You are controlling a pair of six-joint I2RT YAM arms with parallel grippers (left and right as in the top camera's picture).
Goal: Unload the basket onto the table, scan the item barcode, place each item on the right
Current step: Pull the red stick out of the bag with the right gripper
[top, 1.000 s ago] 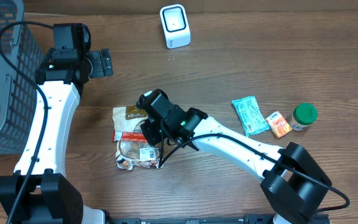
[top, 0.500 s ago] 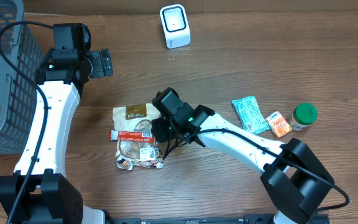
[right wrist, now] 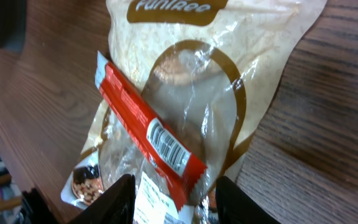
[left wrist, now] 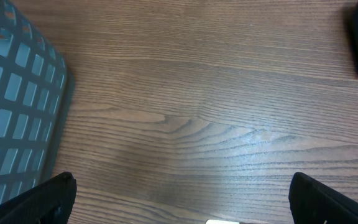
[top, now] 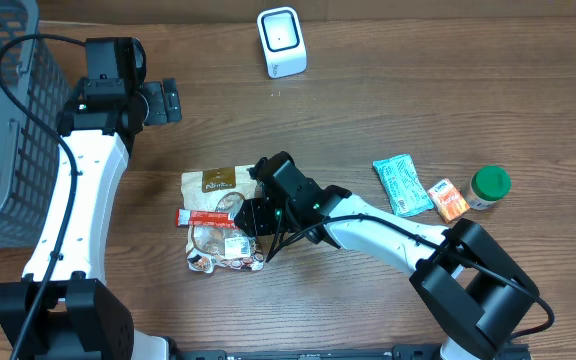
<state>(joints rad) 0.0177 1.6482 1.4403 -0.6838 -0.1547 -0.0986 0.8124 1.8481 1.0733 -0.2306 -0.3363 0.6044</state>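
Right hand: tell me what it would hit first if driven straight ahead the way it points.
Probably the red bar, lying barcode-up across the snack bag; its near end sits just ahead of the right hand.

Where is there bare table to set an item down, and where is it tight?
Free: wooden table right of the white box-shaped scanner, above the teal foil packet; also between scanner and beige snack bag. Crowded: right gripper over that bag; packet, orange sachet, green-lidded jar bunched together.
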